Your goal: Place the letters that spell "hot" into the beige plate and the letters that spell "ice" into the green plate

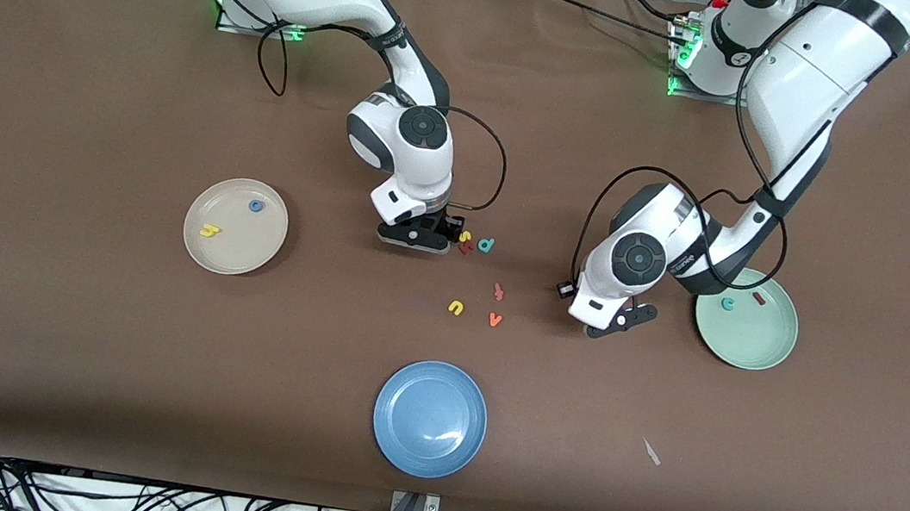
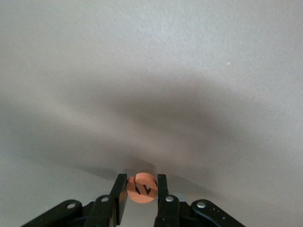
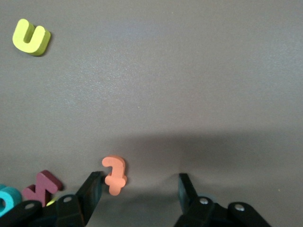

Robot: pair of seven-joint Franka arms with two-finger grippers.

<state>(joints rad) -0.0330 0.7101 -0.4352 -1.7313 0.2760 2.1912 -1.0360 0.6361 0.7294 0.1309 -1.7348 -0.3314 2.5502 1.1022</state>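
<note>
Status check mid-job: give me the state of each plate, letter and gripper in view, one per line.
beige plate: holds yellow h and blue o.
green plate: holds teal c and dark red i.
blue plate: holds nothing.
orange e: gripped.
orange t: flat on the table.
left gripper: shut on orange e, beside green plate.
right gripper: open, by orange t.

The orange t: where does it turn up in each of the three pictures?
Front view: orange t is hidden under the right gripper.
Left wrist view: not in it.
Right wrist view: orange t beside one finger of the open right gripper.
Shared landmark: the yellow u, also in the right wrist view.
</note>
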